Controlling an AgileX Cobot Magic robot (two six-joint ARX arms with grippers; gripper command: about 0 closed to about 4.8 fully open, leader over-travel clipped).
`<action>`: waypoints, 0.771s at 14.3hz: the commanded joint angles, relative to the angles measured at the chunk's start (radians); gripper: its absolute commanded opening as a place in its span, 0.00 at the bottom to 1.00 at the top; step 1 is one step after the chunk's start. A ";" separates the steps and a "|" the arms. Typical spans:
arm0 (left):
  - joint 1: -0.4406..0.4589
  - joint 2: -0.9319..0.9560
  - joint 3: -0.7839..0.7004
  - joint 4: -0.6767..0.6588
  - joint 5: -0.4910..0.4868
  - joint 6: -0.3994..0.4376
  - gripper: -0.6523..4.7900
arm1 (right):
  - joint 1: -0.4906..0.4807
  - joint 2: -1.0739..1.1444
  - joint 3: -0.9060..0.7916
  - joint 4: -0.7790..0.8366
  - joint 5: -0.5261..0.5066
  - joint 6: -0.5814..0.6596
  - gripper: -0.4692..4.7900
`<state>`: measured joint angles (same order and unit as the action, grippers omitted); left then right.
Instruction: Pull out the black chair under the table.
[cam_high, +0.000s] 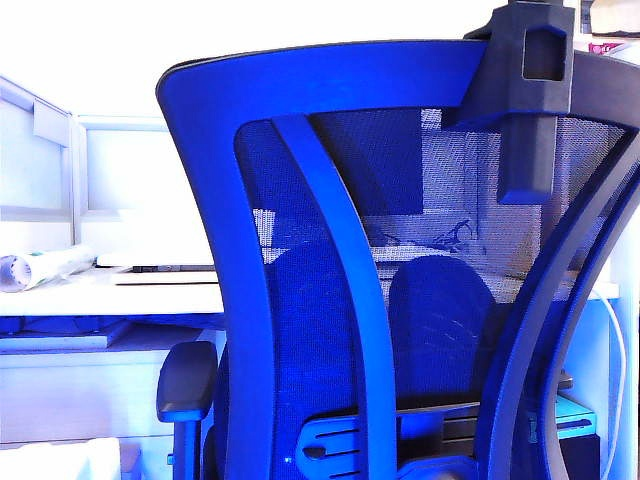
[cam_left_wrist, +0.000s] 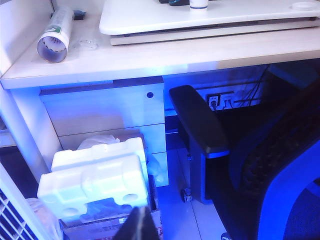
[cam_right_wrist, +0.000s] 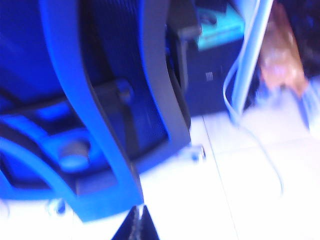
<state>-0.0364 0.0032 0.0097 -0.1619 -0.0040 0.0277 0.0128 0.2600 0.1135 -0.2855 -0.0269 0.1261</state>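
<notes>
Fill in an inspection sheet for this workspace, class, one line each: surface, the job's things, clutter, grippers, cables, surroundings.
Surface: the table, pale, carries a white board.
Job's things: the black chair fills the exterior view, mesh back toward the camera, armrest by the table edge.
Clutter: a rolled paper tube on the table; white foam packing on a box below the drawers.
Grippers: left gripper, only a dark tip shows, shut, empty; right gripper shut, empty, low beside the chair back.
Cables: a white cable hangs to the floor; a wall socket with dark leads under the table.
Surroundings: light partition panels, tiled floor.
</notes>
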 joint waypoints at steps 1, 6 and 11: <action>0.001 0.000 -0.002 -0.024 0.004 -0.001 0.11 | 0.002 -0.149 -0.002 -0.001 -0.026 -0.003 0.07; 0.002 0.000 -0.003 -0.024 0.002 0.001 0.11 | 0.006 -0.259 -0.041 -0.056 -0.042 -0.004 0.07; 0.001 0.000 -0.002 -0.023 0.026 -0.020 0.11 | 0.005 -0.259 -0.053 -0.069 -0.041 -0.003 0.07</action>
<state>-0.0364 0.0032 0.0093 -0.1619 0.0147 0.0113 0.0193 0.0044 0.0620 -0.3473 -0.0685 0.1226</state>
